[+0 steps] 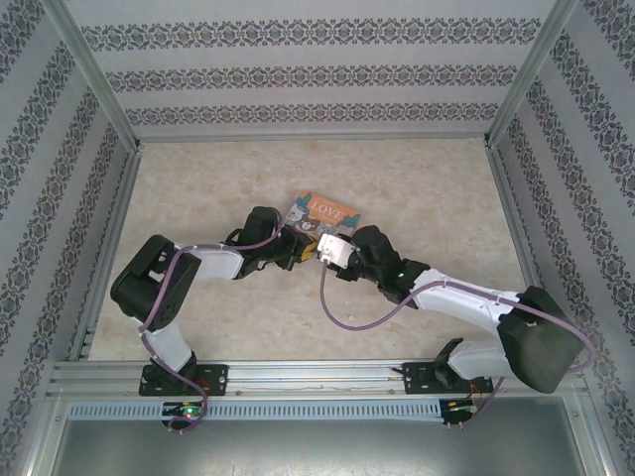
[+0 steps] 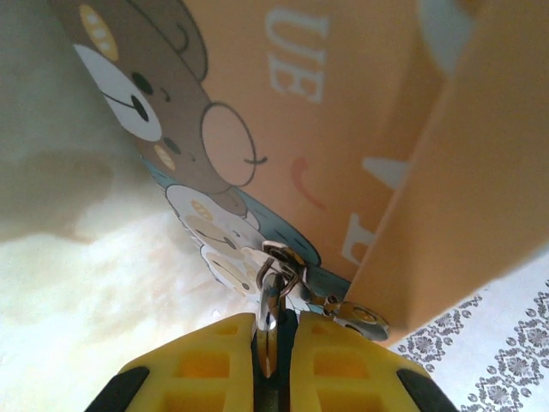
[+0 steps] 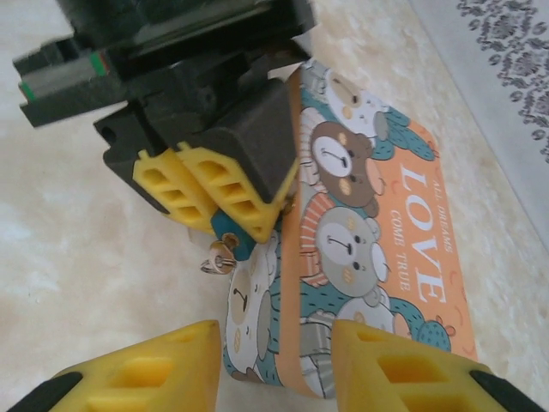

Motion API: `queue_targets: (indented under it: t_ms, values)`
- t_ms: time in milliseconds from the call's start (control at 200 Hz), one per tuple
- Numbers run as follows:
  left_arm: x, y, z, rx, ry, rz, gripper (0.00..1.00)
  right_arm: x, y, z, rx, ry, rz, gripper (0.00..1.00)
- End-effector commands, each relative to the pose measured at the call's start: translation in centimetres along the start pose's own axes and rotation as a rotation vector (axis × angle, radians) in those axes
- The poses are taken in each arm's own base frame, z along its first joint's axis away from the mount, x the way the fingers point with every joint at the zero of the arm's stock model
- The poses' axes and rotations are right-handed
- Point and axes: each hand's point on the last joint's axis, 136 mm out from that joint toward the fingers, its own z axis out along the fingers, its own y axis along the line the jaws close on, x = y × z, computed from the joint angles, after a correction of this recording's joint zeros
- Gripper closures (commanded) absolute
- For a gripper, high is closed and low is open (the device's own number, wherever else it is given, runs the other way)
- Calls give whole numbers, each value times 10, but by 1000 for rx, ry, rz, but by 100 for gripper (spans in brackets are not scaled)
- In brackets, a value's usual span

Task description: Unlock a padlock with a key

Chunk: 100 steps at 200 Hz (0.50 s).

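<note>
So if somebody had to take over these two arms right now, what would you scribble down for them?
Left gripper: shut on the padlock, pinching its teal body at the edge of the LOVE box.
Right gripper: open, empty, facing the lock from close by.
Padlock: its silver shackle looks hooked through the box's metal clasp.
Done: lock held steady.
Left: a small metal piece hangs beside the lock; I cannot tell whether it is the key. The right gripper holds no key, so unlocking is not yet done.

Glossy, smooth box (image 3: 386, 257) (printed) — matt, stone-like table (image 1: 198, 188).
</note>
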Motion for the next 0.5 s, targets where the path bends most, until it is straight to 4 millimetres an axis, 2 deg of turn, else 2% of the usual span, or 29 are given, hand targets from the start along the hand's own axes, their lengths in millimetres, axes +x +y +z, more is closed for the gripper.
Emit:
queue_targets:
  t_ms: [0,215,495]
  values:
    - [8,-17,-13,-47,-23,-22,100,-12,2,6,-12,-14,-75,62]
    - [10,-23,-20,-47,-41,-47,100,-15,8,15,-34,-12,-124,64]
    - [11,-27,-19,-8,-32,-59,100,-23,0,18,11,-28,-153,67]
